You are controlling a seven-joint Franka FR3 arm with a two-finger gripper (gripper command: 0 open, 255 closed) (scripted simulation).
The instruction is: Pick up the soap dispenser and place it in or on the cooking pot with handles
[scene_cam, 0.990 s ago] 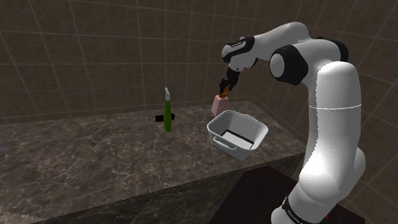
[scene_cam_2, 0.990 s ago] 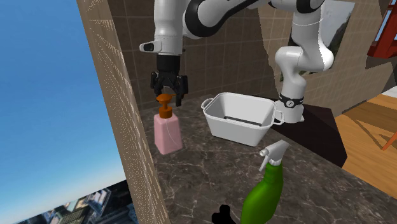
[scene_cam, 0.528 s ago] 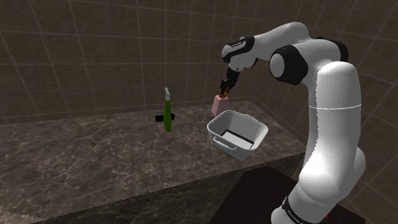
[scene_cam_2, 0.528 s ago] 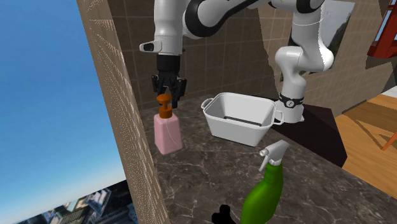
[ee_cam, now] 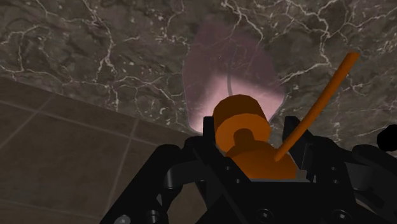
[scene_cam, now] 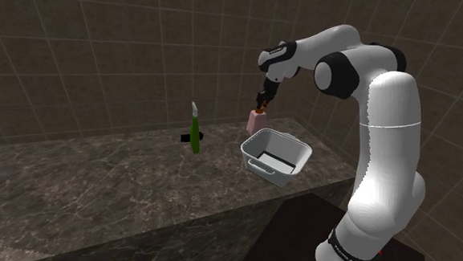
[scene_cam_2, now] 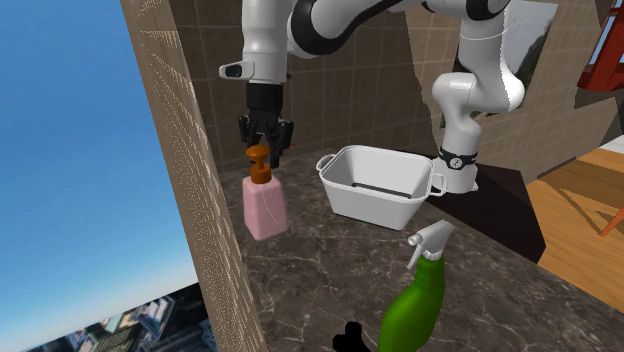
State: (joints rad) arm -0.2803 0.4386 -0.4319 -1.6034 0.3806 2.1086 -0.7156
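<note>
**Jaws clasp the pump of the pink dispenser beside the wall**

The white arm (scene_cam: 381, 135) rises from its stand, bends over at the dark elbow and reaches toward the shoulder view's left. Its wrist slants down over the back of the dark marbled stone table (scene_cam: 104, 187). The jaws stand narrow, closed on the orange pump head.

The pink, flat-sided soap dispenser with an orange pump (scene_cam_2: 263, 205) hangs upright under the hand, close to the brown tiled wall (scene_cam: 99, 67). Its base is at the table's surface; whether it touches cannot be told. From the wrist, the orange cap (ee_cam: 240, 124) sits between the black fingers, with the pale pink body below it.

The white rectangular cooking pot with two handles (scene_cam_2: 370, 207) stands open, near the dispenser on the second exterior view's right but apart from it. A green spray bottle with a pale trigger (scene_cam_2: 410, 305) stands farther along the table, well apart from both.
</note>
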